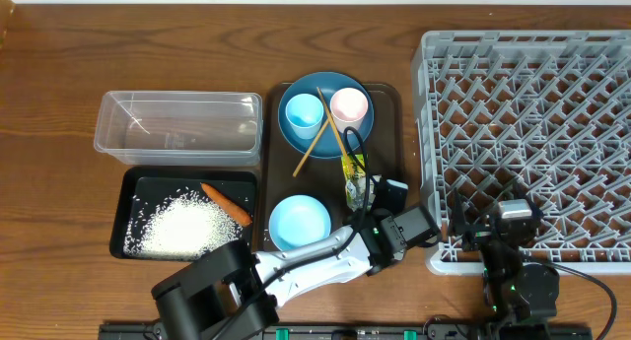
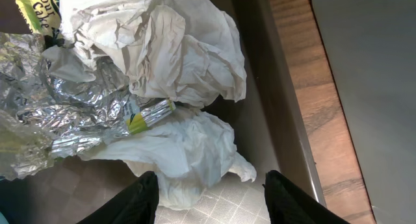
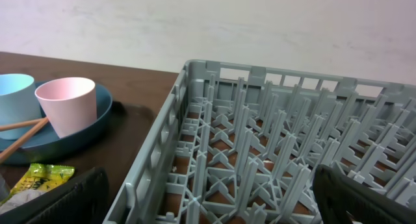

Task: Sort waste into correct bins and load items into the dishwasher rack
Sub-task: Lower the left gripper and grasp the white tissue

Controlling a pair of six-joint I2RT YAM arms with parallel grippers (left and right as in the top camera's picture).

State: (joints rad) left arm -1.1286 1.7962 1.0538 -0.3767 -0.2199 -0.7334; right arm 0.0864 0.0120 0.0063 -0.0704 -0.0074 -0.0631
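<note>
While the dishwasher rack point(image 1: 527, 148) at right stands empty, plate point(image 1: 291, 138) and bowl point(image 1: 300, 223) sit unloaded on the brown tray point(image 1: 385, 113). Rice point(image 1: 182, 227) and carrot point(image 1: 227, 204) lie in the black tray point(image 1: 133, 187), near left. Wrapper point(image 2: 71, 110) and tissue point(image 2: 175, 49) are unsorted. Left gripper point(image 2: 211, 191) half open astride the tissue, right gripper point(image 3: 218, 198) fully open; both empty.

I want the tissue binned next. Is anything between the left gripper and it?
Nothing visible does. The left gripper hangs open right over the tissue; the wrapper only lies against its side.
</note>
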